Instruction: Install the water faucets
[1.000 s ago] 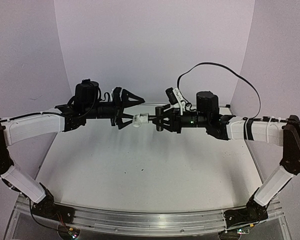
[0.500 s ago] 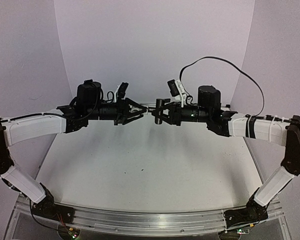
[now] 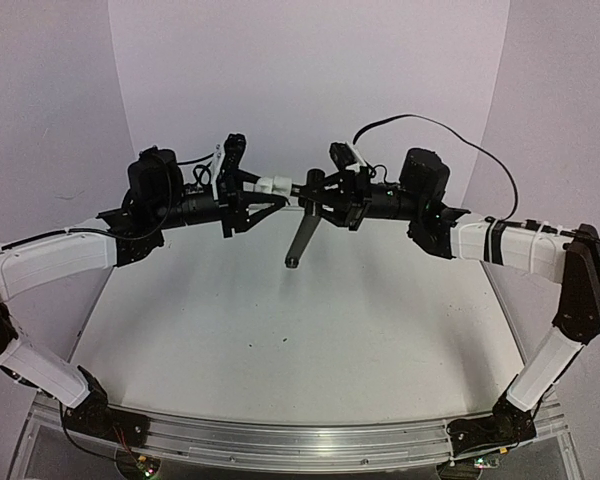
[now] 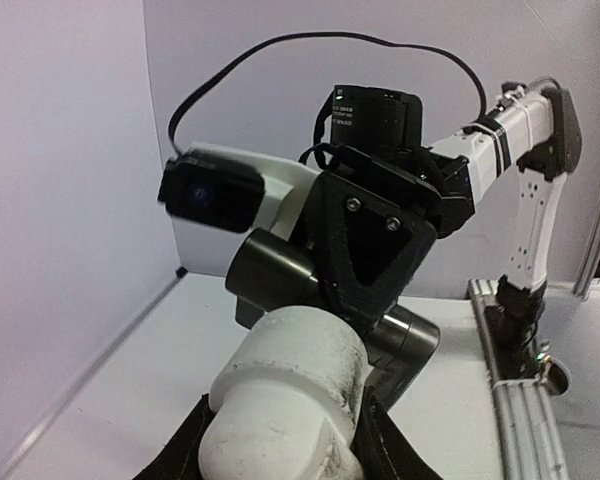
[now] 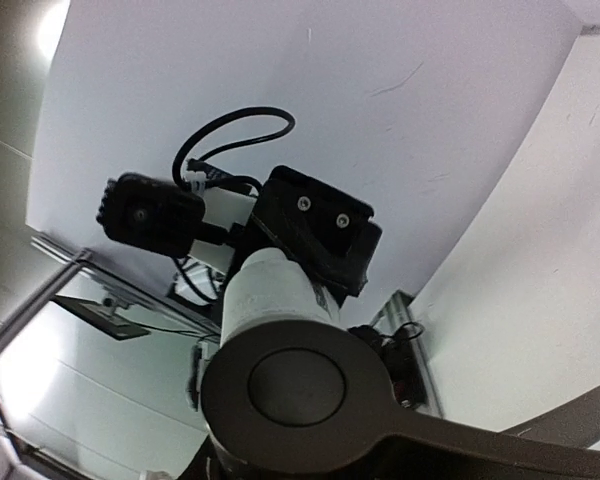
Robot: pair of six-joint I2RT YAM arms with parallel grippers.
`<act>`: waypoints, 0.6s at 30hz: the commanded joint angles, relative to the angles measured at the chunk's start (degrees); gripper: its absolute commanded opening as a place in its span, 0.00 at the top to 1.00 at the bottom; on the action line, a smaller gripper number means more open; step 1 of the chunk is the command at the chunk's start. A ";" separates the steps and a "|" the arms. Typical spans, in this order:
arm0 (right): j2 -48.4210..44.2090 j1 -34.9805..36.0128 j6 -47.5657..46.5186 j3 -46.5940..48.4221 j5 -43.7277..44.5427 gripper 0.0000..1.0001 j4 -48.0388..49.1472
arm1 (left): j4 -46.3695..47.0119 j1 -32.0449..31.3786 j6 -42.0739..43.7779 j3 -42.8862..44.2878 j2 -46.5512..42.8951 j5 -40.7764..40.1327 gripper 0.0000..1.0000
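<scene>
The water faucets are held in mid-air above the table, end to end. The white fitting sits between the fingers of my left gripper, which is shut on it; the left wrist view shows it large between my left gripper's black fingertips. The black faucet spout hangs down and left from my right gripper, which is shut on its body. In the right wrist view the spout's round black end fills the bottom, with the white fitting pressed against it.
The white table lies well below both grippers, with white backdrop walls on three sides. An aluminium rail runs along the near edge between the arm bases. A black cable loops above the right arm.
My left gripper has gone from open to shut on the white fitting. Both arms have risen and twisted, and the black spout now hangs downward.
</scene>
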 commanded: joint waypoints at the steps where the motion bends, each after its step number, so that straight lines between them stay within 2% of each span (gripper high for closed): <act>1: 1.58 1.07 28.82 0.59 -2.12 1.00 29.50 | 7.50 -0.78 16.99 0.22 -0.24 2.59 1.00; 2: 1.58 1.04 28.95 0.49 -1.93 1.00 30.56 | 7.54 -0.73 15.91 0.58 -0.08 0.54 0.99; 3: 1.25 0.95 27.51 0.34 -1.94 1.00 30.97 | 7.58 -0.76 13.93 0.94 0.03 -1.30 0.93; 4: 0.82 0.72 25.71 0.09 -1.79 1.00 31.02 | 7.60 -0.74 11.65 0.78 -0.29 -3.06 0.79; 7: -0.35 -1.04 18.18 -1.46 -0.74 1.00 29.53 | 7.53 -0.59 4.50 -3.11 -3.21 -6.79 0.28; 8: -0.59 -2.16 15.59 -1.86 -0.51 1.00 28.78 | 7.23 -0.55 1.24 -4.99 -4.98 -8.59 0.22; 11: -1.07 -4.57 4.76 -1.86 -0.96 1.00 25.37 | 6.23 -0.50 -8.74 -12.12 -11.42 -11.95 0.17; 14: -1.90 -5.81 -10.98 -0.66 -1.70 1.00 16.09 | 3.72 -0.33 -19.30 -17.64 -17.40 -13.25 0.15; 18: -5.51 -5.63 -43.75 1.98 4.54 1.00 -6.68 | -3.44 0.07 -36.24 -16.86 -19.59 -13.12 0.10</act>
